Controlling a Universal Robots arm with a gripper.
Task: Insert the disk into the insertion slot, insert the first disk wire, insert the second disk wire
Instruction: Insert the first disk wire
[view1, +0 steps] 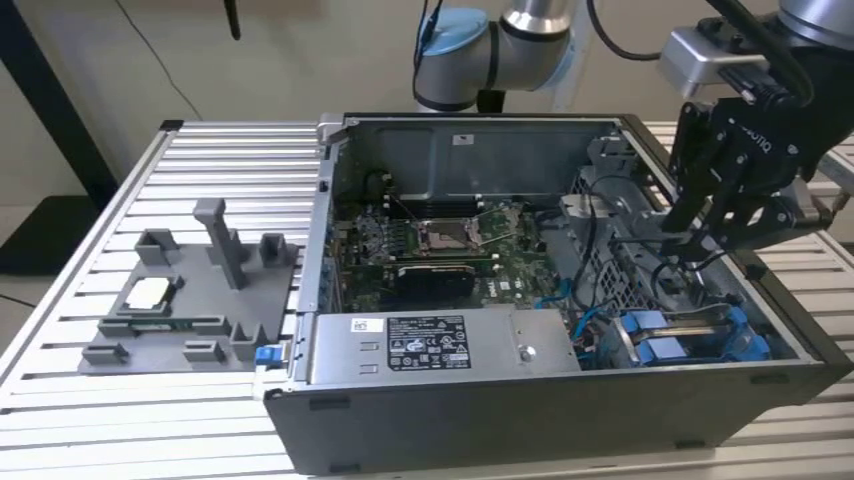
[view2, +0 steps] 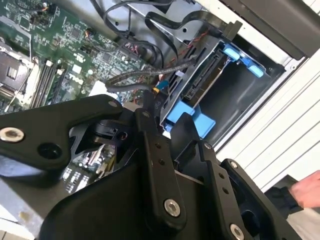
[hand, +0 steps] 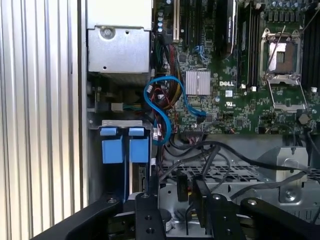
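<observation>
The disk (view2: 197, 82) sits edge-on in the insertion slot (view2: 235, 95), its blue carrier (view2: 187, 112) at the mouth of the bay. In the exterior view the slot (view1: 681, 335) is in the case's front corner on the exterior view's right, marked by blue tabs (hand: 125, 147). My gripper (view1: 697, 245) hangs inside the case just above and behind that bay. Its fingers (hand: 150, 192) stand apart, open (view2: 165, 122). A black connector (hand: 181, 187) shows in the gap between them; contact cannot be told. A loose black wire (view2: 140, 77) with an orange-tipped plug lies beside the disk.
A grey labelled power-supply box (view1: 441, 345) fills the case's front. A blue data cable (hand: 165, 100) loops over the green motherboard (view1: 441, 240). A grey fixture tray (view1: 187, 300) rests on the slatted table (view1: 80, 420). A person's hand (view2: 305, 192) is outside the case.
</observation>
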